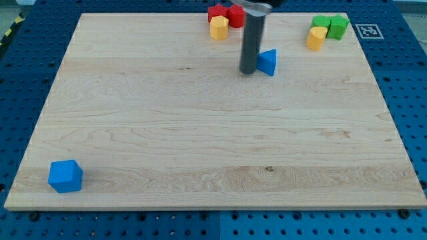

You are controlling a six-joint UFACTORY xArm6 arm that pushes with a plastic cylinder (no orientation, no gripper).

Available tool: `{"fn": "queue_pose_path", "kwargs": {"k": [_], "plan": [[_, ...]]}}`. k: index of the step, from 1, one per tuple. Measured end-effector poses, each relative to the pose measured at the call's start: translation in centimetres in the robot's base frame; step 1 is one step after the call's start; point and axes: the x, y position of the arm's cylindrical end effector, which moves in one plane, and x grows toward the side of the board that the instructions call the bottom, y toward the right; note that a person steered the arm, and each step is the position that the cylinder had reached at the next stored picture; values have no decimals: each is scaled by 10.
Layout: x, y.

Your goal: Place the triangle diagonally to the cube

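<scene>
A blue triangle (268, 62) lies on the wooden board near the view's top, right of centre. A blue cube (65, 176) sits far away at the view's bottom left corner of the board. My tip (248, 71) stands at the triangle's left side, touching it or nearly so. The dark rod rises from there to the view's top edge.
Two red blocks (225, 13) and a yellow block (219, 28) cluster at the view's top, just left of the rod. Two green blocks (331, 25) and a yellow block (315, 38) sit at the top right. The wooden board (200, 133) lies on a blue perforated table.
</scene>
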Motion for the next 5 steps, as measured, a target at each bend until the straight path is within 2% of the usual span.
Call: {"fn": "queue_pose_path", "kwargs": {"k": [1,3,5], "plan": [[-20,-21],[-24,40],[-21,53]]}}
